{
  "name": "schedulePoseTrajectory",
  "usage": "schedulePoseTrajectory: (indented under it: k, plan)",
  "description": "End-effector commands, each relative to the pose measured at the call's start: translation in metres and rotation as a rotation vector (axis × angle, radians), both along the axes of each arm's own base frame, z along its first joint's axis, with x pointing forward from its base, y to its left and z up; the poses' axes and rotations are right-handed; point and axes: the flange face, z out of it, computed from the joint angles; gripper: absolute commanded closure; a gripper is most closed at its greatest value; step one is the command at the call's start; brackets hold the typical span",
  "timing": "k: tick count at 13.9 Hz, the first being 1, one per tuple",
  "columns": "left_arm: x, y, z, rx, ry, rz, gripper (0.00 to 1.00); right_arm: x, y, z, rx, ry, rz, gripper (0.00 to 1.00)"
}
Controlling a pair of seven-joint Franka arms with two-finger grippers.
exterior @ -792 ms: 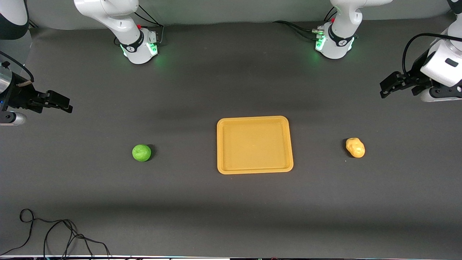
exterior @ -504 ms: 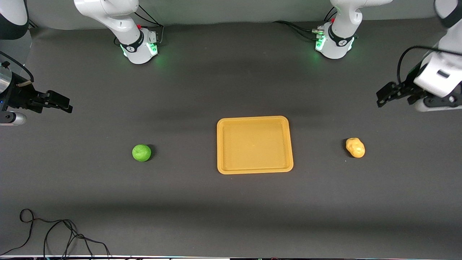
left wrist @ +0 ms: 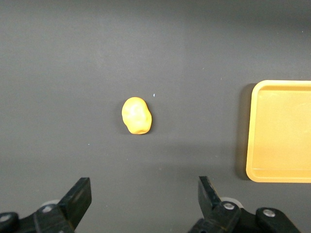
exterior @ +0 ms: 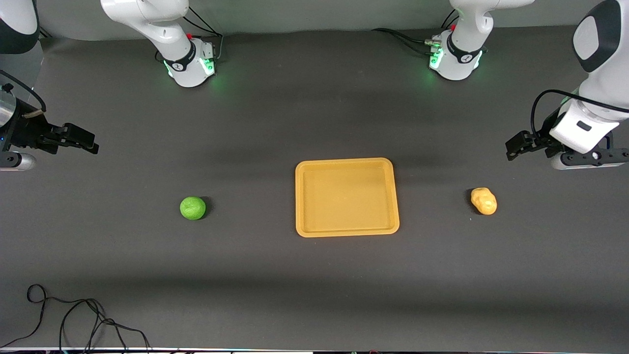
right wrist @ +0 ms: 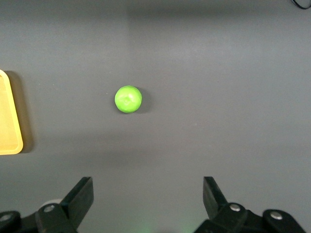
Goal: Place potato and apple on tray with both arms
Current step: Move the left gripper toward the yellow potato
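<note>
The small lumpy yellow-orange potato (exterior: 483,201) lies on the dark grey desk (exterior: 314,275), toward the left arm's end, well apart from the flat orange-yellow plastic tray (exterior: 346,231). It is a short oval. In the front view its long side tilts a little, with the thinner end farther from the front camera and the fatter end nearer. It is hard to be sure of that tilt, since the potato looks small there.

The left end effector (exterior: 511,151) hangs in the air over bare desk near the potato, a bit off to the side of it and not touching it. In the left wrist view its two black fingers (left wrist: 77,199) stand wide apart with nothing between them, and the potato (left wrist: 136,115) shows out past the tips.

The small round bright green apple (exterior: 192,208) sits on the desk toward the right arm's end, also well apart from the tray. The right end effector (exterior: 93,146) waits in the air at the edge of the desk, far from the apple. Its fingers (right wrist: 80,196) are spread open and hold nothing.

The tray has nothing on it.
</note>
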Motion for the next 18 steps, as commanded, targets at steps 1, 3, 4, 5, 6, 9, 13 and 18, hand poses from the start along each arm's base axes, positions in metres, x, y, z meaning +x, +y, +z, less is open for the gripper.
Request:
schedulePoseTrajectory:
  k: [1,3,4,5,6,9,13,18]
  plan:
    - [-0.012,-0.004,0.016,0.007,-0.003,-0.003,0.02,0.001,0.003,0.006,-0.004,-0.012,-0.013,0.00]
    - [-0.013,-0.003,0.016,0.007,-0.004,-0.002,0.02,0.000,0.003,0.006,-0.004,-0.009,-0.013,0.00]
    - [-0.014,-0.004,0.020,0.006,-0.001,-0.003,0.02,0.000,0.003,0.007,-0.004,-0.011,-0.013,0.00]
    - [-0.013,-0.003,0.022,0.004,-0.003,-0.003,0.02,0.000,0.003,0.006,-0.004,-0.009,-0.013,0.00]
    - [-0.009,-0.001,0.014,0.002,-0.006,-0.004,0.02,0.000,0.003,0.006,-0.004,-0.008,-0.013,0.00]
    - [0.010,0.013,-0.024,-0.002,-0.020,0.000,0.02,0.000,0.003,0.008,-0.004,-0.011,-0.013,0.00]
    - [0.039,0.041,-0.086,-0.001,-0.025,-0.017,0.02,-0.001,0.003,0.008,-0.004,-0.009,-0.013,0.00]
    - [0.066,0.043,-0.167,-0.014,-0.039,0.013,0.02,0.000,0.003,0.005,-0.004,-0.006,-0.013,0.00]
